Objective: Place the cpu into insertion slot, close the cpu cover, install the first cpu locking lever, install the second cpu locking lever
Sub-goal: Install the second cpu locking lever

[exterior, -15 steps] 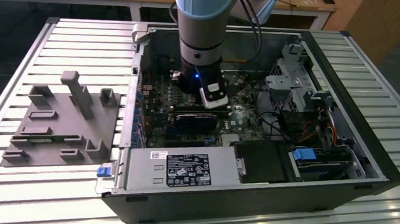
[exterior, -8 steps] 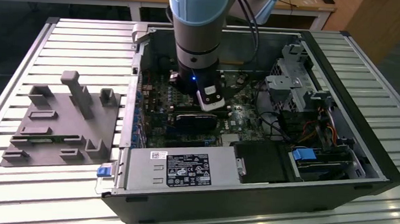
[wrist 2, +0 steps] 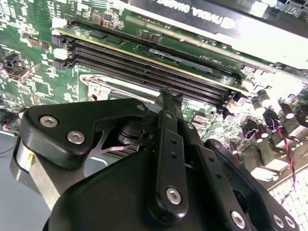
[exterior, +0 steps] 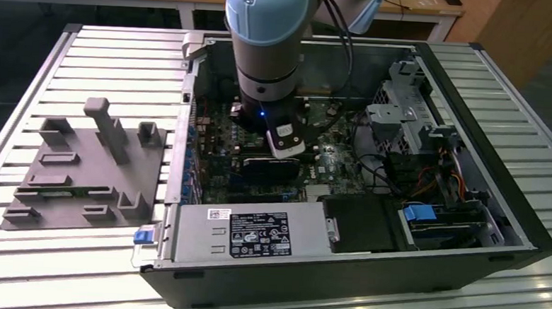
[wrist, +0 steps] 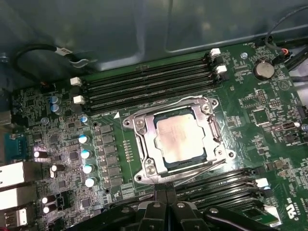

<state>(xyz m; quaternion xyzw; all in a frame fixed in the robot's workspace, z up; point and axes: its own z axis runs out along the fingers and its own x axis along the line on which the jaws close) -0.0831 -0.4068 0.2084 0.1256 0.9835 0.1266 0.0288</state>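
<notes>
With the arm reaching down into the open computer case (exterior: 348,222) on the slatted worktop (exterior: 101,60), work stands at the lever stage.

Motherboard (wrist: 250,101) faces up inside the case, memory slots (wrist: 149,86) running along both sides of the socket. In the first wrist view the insertion slot (wrist: 140,144) holds the cpu (wrist: 180,137), silver top showing, seated square; the cpu cover (wrist: 214,132) looks shut down around it, frame flat on the chip's edges. Placement and cover appear done; judged step is the locking levers, which calls for a fine sideways push and hook-under on thin wire. Whether either lever is latched, cannot tell. Gripper (wrist: 166,199) narrow, fingertips together, holding nothing, poised just beside the socket's edge, apart from the cpu.
</notes>
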